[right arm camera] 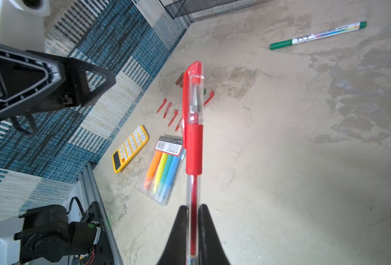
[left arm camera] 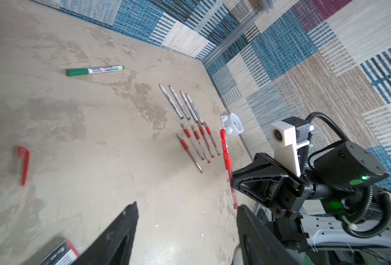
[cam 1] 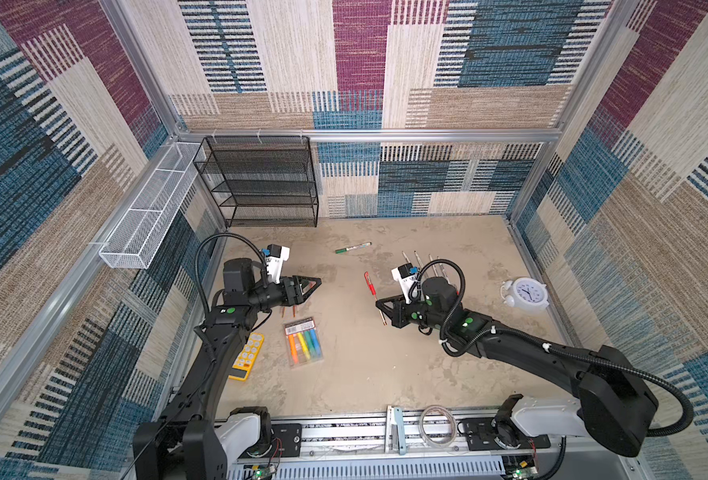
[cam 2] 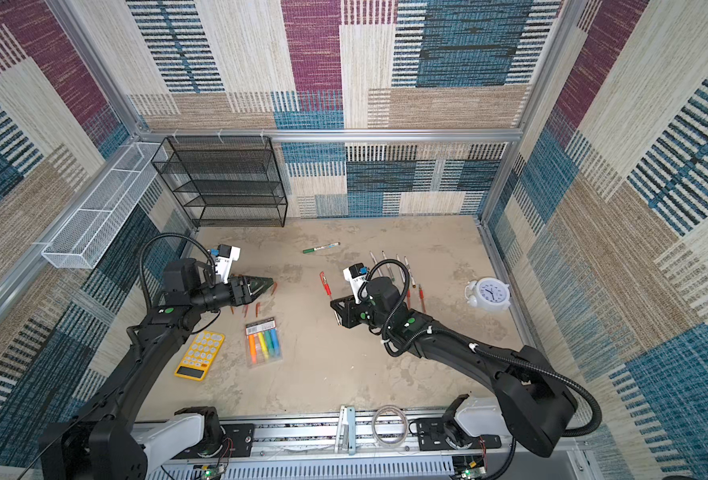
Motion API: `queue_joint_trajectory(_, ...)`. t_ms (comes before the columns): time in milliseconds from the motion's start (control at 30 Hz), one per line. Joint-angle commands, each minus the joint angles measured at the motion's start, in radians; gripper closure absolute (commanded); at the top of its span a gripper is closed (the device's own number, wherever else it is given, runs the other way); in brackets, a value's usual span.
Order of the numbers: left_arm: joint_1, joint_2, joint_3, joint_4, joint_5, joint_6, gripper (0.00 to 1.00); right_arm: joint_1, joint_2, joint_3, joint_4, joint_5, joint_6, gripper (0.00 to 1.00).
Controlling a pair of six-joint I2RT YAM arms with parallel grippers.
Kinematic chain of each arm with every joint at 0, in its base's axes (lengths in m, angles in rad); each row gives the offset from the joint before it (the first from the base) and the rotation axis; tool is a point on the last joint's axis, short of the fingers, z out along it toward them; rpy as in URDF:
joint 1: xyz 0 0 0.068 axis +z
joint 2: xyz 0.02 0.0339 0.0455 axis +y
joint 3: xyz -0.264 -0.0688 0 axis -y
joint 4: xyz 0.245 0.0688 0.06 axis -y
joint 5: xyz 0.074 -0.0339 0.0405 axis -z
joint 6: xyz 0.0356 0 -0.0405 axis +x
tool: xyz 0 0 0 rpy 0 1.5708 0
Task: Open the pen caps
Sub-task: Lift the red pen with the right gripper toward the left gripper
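- right gripper [right arm camera: 193,209] is clenched on the clear barrel of a red gel pen [right arm camera: 193,146], which is held off the table [cam 1: 385,374]
- red cap [right arm camera: 193,73] is on that pen, at the end away from the jaws
- left gripper [left arm camera: 187,213] has its jaws spread wide with nothing between them; it hovers apart from the held pen
- loose red caps [right arm camera: 169,112] are clustered on the table below the left gripper, just beside the highlighter pack [right arm camera: 164,169]; a brown cap [right arm camera: 179,80] is near them
- green marker [cam 1: 352,247] lies alone toward the back of the table, with its green cap [left arm camera: 76,72] on
- white markers [left arm camera: 173,102] are uncapped, four in a row by the right arm
- several uncapped red pens [left arm camera: 195,146] are lined up just in front of the white markers
- white alarm clock [cam 1: 525,293] stands at the right side, near the pen rows
- yellow calculator [cam 2: 199,355] lies beside the highlighter pack on the left
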Motion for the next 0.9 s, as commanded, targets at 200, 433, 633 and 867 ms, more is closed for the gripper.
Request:
queue_joint_trajectory(200,-0.126,0.2,0.139,0.067,0.075,-0.114,0.32,0.027,-0.063,-0.055,0.186,-0.014,0.082,1.0)
queue_joint_trajectory(433,-0.177,0.266,0.217,0.04,0.106,-0.111,0.38,0.052,-0.054,-0.051,0.191,-0.023,0.091,1.0)
queue_joint_trajectory(633,-0.224,0.271,0.225,0.04,0.153,-0.083,0.39,0.068,-0.029,-0.042,0.209,-0.027,0.103,1.0)
queue_joint_trajectory(867,-0.257,0.292,0.26,-0.022,0.135,-0.045,0.5,0.089,-0.002,-0.008,0.196,-0.034,0.1,1.0)
